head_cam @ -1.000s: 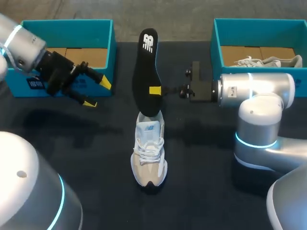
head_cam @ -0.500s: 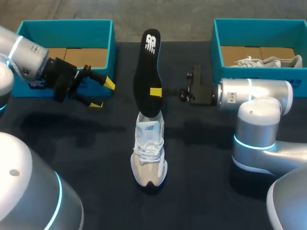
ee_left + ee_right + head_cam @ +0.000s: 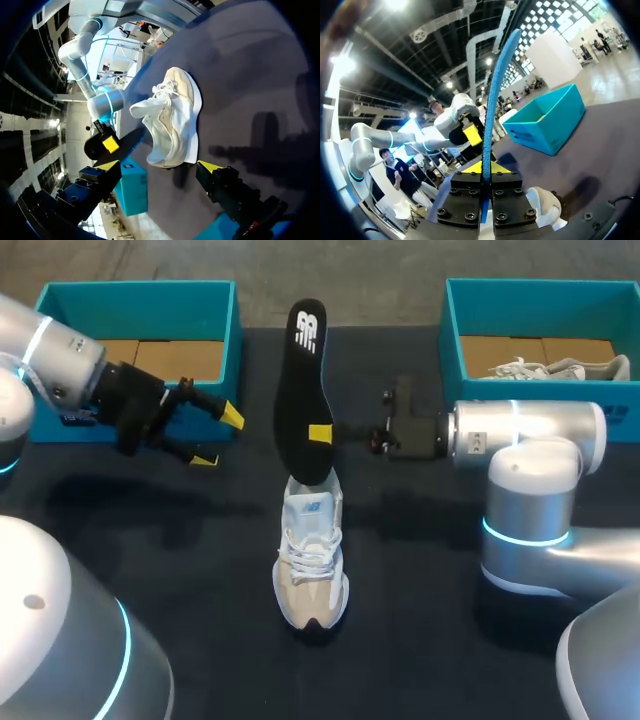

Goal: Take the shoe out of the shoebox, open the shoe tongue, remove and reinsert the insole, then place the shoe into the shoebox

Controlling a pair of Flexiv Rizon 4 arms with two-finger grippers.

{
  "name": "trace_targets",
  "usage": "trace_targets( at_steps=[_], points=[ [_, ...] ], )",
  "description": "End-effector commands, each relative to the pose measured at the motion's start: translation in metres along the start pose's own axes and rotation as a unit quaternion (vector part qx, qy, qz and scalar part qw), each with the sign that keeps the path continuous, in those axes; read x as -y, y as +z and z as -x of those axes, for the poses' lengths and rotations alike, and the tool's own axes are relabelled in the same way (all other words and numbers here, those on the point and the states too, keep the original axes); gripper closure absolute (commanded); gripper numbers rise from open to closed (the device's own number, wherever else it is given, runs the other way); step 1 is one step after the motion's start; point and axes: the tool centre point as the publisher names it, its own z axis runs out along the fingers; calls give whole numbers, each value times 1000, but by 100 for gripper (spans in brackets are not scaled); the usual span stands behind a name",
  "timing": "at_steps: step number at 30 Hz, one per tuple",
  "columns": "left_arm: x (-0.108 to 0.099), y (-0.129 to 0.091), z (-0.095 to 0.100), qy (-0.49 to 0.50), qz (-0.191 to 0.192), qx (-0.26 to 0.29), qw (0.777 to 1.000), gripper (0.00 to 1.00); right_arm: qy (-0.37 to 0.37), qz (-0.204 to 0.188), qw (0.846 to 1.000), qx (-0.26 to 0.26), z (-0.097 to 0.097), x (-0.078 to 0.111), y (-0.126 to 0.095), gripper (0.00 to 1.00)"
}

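1. While I watch from the head view, the white and beige shoe [image 3: 312, 560] stands upright on the dark table [image 3: 200, 640]. It sits near the middle, with its toe towards the camera.
2. The black insole [image 3: 305, 390] is held on edge above the shoe's heel. Its lower end meets the heel opening in this view, and I cannot tell whether they touch.
3. My right gripper [image 3: 320, 433] comes in from the right and is clamped on the insole nearer its lower end. One yellow tip shows against the insole's black face.
4. My left gripper [image 3: 218, 438] hangs just in front of the left shoebox [image 3: 140, 300]. Its fingers are spread apart and hold nothing.
5. The right shoebox [image 3: 540, 295] holds a second shoe [image 3: 560, 368] lying on its side.
6. Only the right wrist view shows the insole's blue edge, pinched between both fingers and rising straight up from them. The shoe's white heel peeks out below that gripper.
7. Only the left wrist view shows the shoe from the side. It lies ahead of the open fingers and well apart from them, with its tongue lifted away from the laces.
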Motion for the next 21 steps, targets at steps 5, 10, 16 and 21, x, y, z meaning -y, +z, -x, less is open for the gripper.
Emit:
trace_targets(
  at_steps=[5,10,16,21],
  points=[
    [-16,17,-11,-20,-15,-12,1000,0,-17,6,1000,-3,8,7,14,100],
    [-20,21,-19,-32,-14,-17,999,0,-31,5,1000,-3,9,11,15,100],
    [-21,32,-27,-43,-17,-17,999,0,-51,-1,999,8,13,16,17,100],
    [-24,42,-33,-54,-21,-19,998,0,-66,-9,998,4,17,17,16,100]
  ],
)
